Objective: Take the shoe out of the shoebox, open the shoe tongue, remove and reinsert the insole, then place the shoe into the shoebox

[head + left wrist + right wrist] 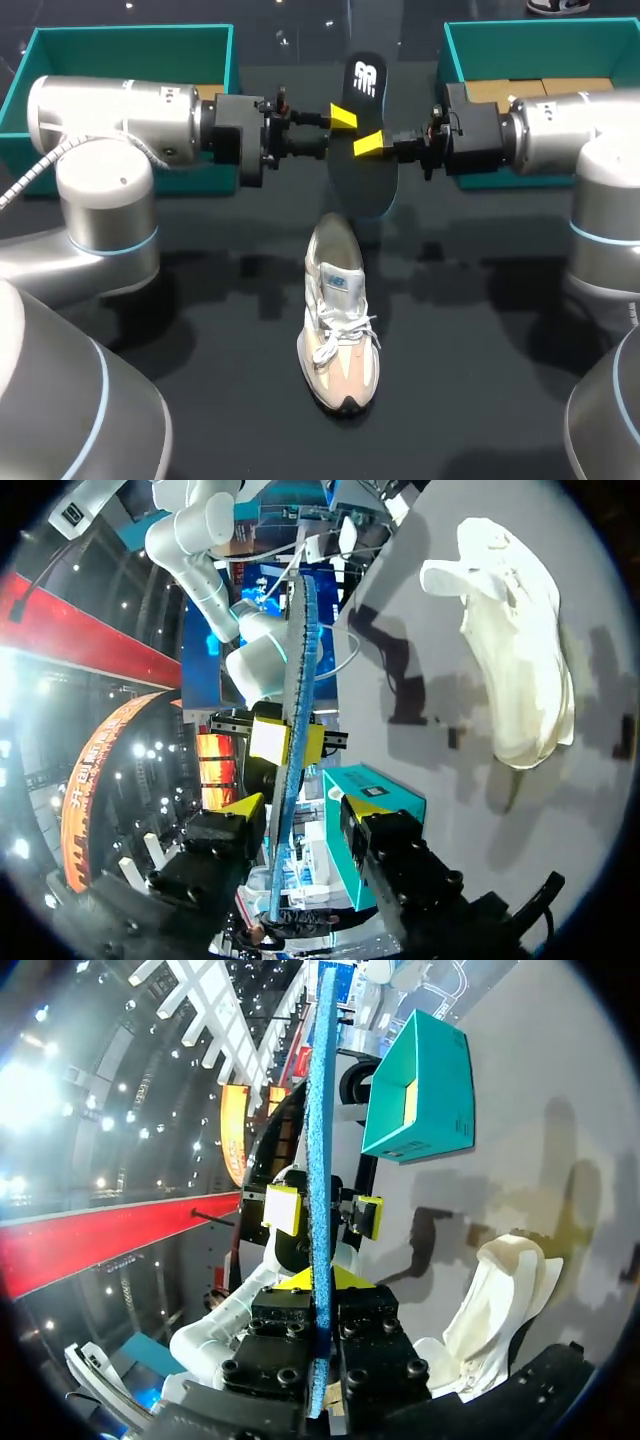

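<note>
Right gripper point(370, 146) clamps insole point(362, 190) upright above sneaker point(338, 320). Left gripper point(343, 118) straddles it, fingers apart. Risk: right lets go before left closes, and insole drops onto bench point(480, 330).

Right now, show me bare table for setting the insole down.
Bare table lies on both sides of the shoe and past its toe. Crowded behind the heel, where the left gripper and right gripper meet at the insole.

Figure: We view a black table point(200, 400) with a smooth top. Small specks of reflected light point(283, 38) mark its far edge, and soft shadows point(470, 265) lie across its middle.
</note>
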